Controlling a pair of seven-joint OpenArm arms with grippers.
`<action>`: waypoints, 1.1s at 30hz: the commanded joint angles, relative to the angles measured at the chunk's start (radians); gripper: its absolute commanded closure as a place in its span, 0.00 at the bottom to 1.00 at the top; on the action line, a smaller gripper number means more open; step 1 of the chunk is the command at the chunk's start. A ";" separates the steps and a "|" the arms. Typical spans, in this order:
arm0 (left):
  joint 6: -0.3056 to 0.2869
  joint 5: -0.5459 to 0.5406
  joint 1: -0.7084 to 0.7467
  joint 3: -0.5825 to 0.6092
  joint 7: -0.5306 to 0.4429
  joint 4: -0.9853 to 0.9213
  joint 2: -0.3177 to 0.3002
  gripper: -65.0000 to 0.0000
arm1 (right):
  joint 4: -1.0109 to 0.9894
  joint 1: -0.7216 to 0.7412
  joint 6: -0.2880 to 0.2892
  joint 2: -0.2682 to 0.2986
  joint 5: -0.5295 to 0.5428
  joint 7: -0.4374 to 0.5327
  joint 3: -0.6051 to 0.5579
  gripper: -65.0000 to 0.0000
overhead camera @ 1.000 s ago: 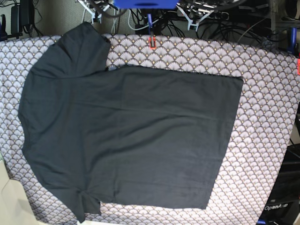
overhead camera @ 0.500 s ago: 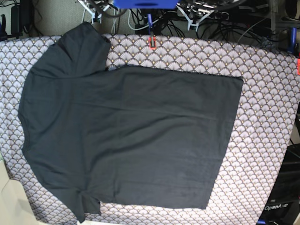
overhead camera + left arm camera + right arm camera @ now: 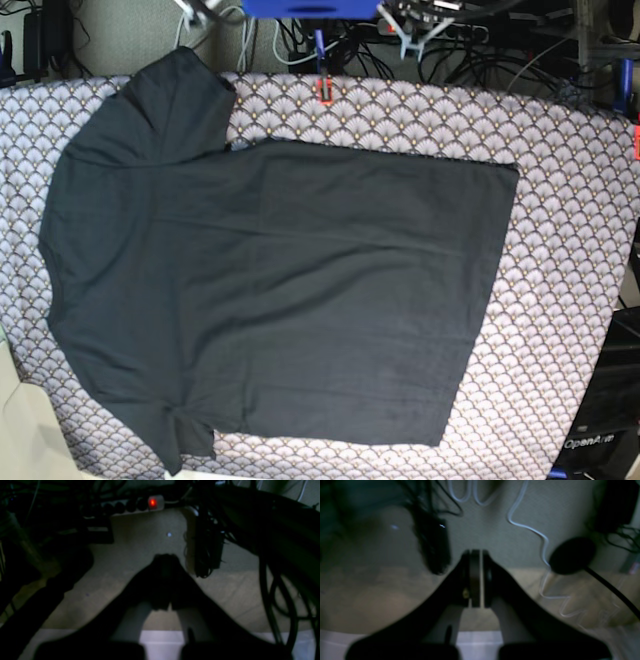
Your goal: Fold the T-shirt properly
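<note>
T-shirt (image 3: 270,290) lies flat and spread on the scallop-patterned table (image 3: 570,250), collar end toward the base view's left, one sleeve up top-left, hem on the right. Left hand (image 3: 165,580) closed, empty (dim view, floor and cables (image 3: 275,555) behind). Right hand (image 3: 476,577) closed too, empty, over floor with a white cable (image 3: 532,533).

Robotics lab setup: worktop (image 3: 560,200) draped in scallop-patterned cloth, tangled cables (image 3: 480,50) behind it, lit power strip (image 3: 135,503) on carpeted floor.
</note>
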 commanded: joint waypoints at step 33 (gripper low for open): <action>-0.397 -0.409 0.517 -0.001 -1.198 0.004 -0.051 1.00 | 0.057 -0.500 0.004 0.151 0.016 1.070 0.025 1.00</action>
